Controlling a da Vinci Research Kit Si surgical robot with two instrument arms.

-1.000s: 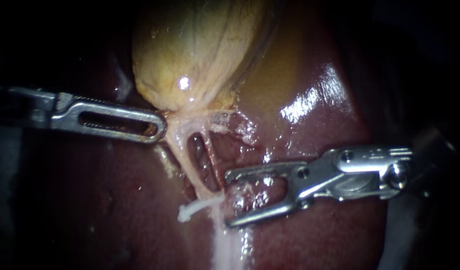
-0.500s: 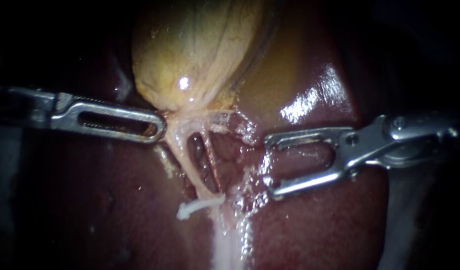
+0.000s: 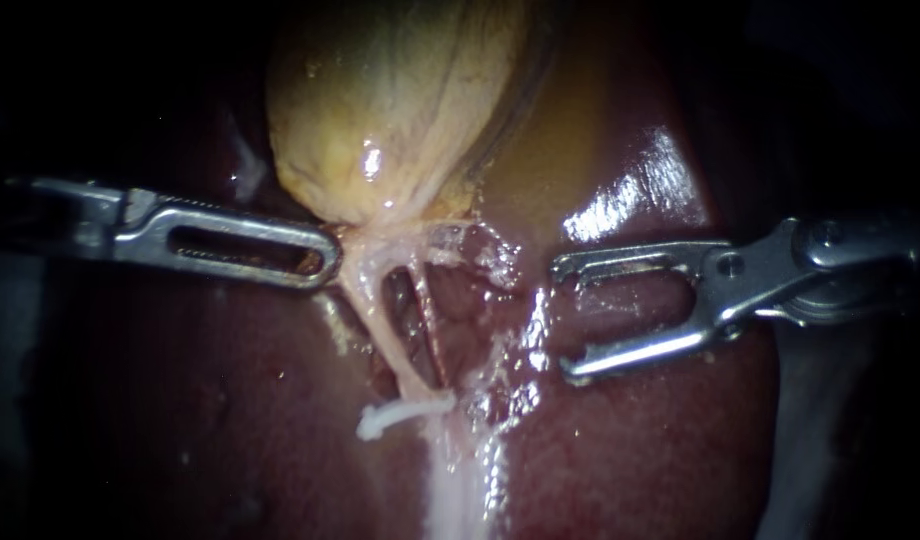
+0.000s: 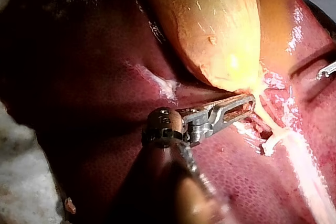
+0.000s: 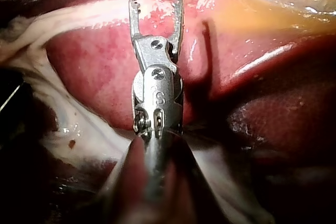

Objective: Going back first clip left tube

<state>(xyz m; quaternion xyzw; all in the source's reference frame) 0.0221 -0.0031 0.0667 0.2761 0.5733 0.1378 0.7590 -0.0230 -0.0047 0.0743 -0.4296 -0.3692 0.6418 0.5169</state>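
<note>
Liver (image 3: 640, 440) separates right instrument (image 3: 563, 320) from left tube (image 3: 378, 325).

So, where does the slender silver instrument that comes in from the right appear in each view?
Endoscope view: the slender silver right instrument lies right of the pale tubes, over the dark red liver.
Left wrist view: only a sliver of it shows, beyond the tubes from the silver left instrument.
Right wrist view: it is the view's own instrument, its tip just short of the tubes.
Shared landmark: the yellowish bulging gallbladder.
</note>
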